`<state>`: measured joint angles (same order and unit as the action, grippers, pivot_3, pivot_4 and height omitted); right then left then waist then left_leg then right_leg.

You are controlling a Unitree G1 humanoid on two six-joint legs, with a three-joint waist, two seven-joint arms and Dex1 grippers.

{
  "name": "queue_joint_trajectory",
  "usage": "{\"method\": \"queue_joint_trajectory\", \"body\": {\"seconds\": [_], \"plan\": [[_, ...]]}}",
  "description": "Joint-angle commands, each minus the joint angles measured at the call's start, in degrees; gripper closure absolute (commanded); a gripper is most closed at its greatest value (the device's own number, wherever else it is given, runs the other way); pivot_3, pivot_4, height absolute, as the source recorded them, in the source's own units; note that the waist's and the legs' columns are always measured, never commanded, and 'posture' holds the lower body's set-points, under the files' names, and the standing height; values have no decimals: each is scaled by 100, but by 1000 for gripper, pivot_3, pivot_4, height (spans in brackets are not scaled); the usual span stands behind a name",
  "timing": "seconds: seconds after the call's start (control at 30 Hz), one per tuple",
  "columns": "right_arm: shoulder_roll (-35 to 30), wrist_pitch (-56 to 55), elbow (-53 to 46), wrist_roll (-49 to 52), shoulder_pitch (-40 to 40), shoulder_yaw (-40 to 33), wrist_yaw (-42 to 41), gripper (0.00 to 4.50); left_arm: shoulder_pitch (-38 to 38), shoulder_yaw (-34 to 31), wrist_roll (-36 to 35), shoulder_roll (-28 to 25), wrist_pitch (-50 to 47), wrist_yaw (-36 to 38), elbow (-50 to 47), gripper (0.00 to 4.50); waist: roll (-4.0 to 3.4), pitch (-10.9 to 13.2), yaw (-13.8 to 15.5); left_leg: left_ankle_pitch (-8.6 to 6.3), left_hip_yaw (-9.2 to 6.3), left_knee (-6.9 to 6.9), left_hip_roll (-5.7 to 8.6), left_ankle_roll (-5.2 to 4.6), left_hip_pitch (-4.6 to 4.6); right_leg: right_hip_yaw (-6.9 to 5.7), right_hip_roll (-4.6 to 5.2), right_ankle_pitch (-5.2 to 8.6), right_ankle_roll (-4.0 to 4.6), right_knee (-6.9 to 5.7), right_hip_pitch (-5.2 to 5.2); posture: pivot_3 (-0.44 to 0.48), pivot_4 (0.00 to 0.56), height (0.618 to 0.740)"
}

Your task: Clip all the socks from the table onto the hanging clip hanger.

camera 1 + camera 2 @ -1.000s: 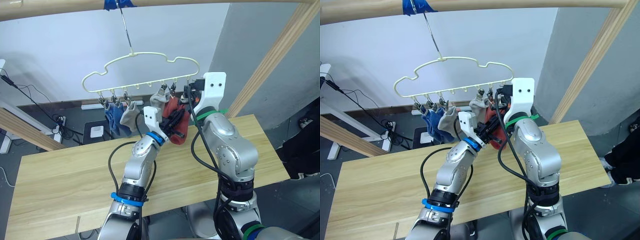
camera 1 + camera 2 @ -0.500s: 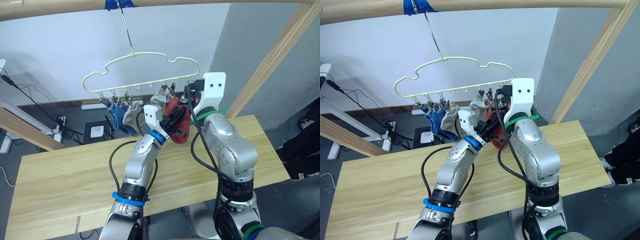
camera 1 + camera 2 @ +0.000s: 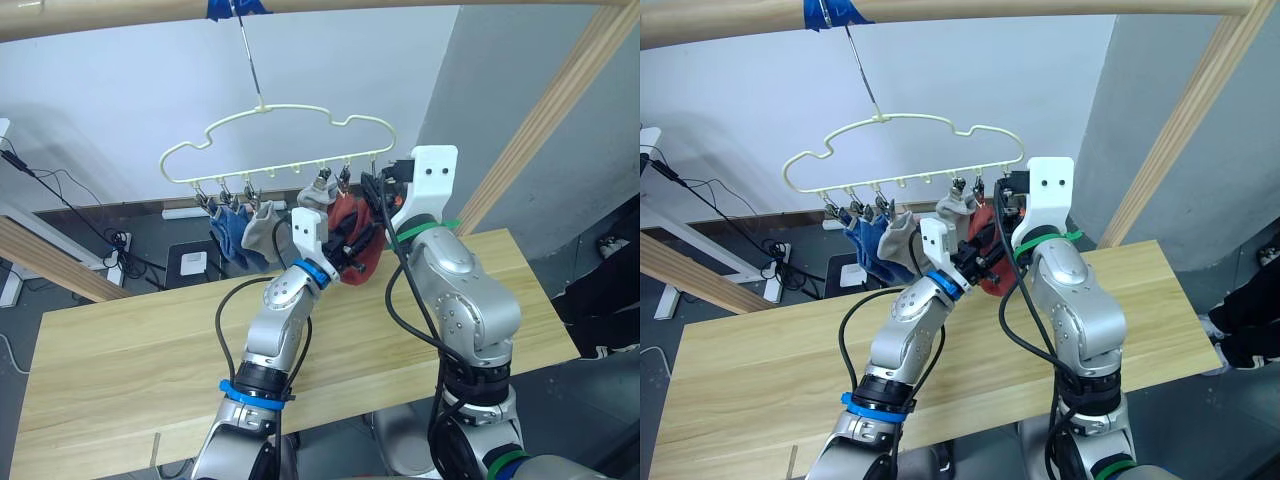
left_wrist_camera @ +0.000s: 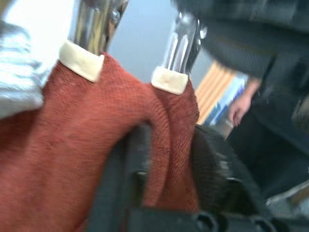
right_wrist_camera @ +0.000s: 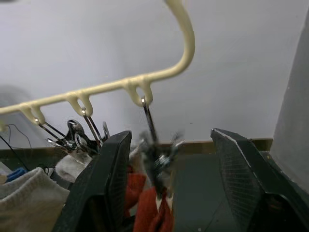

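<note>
The cream-yellow clip hanger (image 3: 280,140) hangs by its long hook from a wooden pole (image 3: 120,18) at the far side, above the light wooden desk (image 3: 130,360). Clipped along its row, from the left, are two blue socks (image 3: 228,232), a light grey sock (image 3: 258,226), another light grey sock (image 3: 316,200) further right, and a rust-red sock (image 3: 346,214) next to it. The left gripper (image 4: 166,159) is raised to the right part of the hanger and is opening on a second rust-red sock (image 4: 174,145), with a fold of it between its fingers just below two metal clips (image 4: 181,48) with cream tips that bite the red fabric. The right gripper (image 5: 169,159) is held up at the hanger's right end with its two fingers spread wide apart, and the last clip (image 5: 157,154) dangles between them untouched, the red fabric just below it. A person's hand (image 4: 240,107) shows in the background of the left wrist view.
</note>
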<state>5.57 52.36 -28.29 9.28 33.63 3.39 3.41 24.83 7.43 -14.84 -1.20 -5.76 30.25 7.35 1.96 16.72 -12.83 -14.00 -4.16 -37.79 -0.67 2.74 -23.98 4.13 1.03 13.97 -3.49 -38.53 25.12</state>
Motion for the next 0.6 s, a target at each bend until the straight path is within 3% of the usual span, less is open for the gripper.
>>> {"method": "queue_joint_trajectory", "body": {"seconds": [0.03, 0.23, 0.27, 0.37, 0.47, 0.6], "plan": [[-389, 143, -629, 270, -101, -61, -449, 1708, -182, 262, 195, -403, 150, 519, -183, 1593, 0, 0, -1, 0, 0, 0, 0, 0, 0, 0, 0, 0, 0, 0, 0, -325, 270, 735], [-2007, 160, -1155, 797, -544, -233, -1800, 1708, -646, 511, 343, -1602, 268, 1561, -592, 16, -1, 0, 3, 0, -2, 7, -2, 0, 1, -2, 1, 1, 1, 0, 2, -310, 252, 735], [-2234, 90, -1175, 849, -605, -230, -1978, 1708, -706, 514, 305, -1726, 233, 1680, -685, 16, -1, 0, 7, 0, -1, 7, -1, 0, 1, -1, 1, 1, 1, 1, 2, -308, 248, 735], [-2955, -142, -1215, 1117, -862, -252, -2740, 1124, -960, 432, 200, -2207, 185, 2063, -1095, 0, -1, 0, 13, 0, 1, 7, -1, 0, 2, -1, 2, 1, 0, 4, 2, -297, 237, 735], [-3642, -417, -1168, 1430, -1082, -336, -3617, 147, -1170, 47, -21, -2729, 16, 2312, -1518, 0, 0, 0, 8, 0, 4, 8, -4, 0, 3, 0, 1, 1, 0, 10, 0, -284, 227, 735], [-4265, -855, -829, 1626, -1111, -480, -4377, 38, -1270, -546, -444, -3225, -329, 2369, -1918, 0, 1, -1, 28, 0, 4, 7, -5, 0, 6, 0, 1, 1, 0, 6, 0, -258, 210, 735]]}}
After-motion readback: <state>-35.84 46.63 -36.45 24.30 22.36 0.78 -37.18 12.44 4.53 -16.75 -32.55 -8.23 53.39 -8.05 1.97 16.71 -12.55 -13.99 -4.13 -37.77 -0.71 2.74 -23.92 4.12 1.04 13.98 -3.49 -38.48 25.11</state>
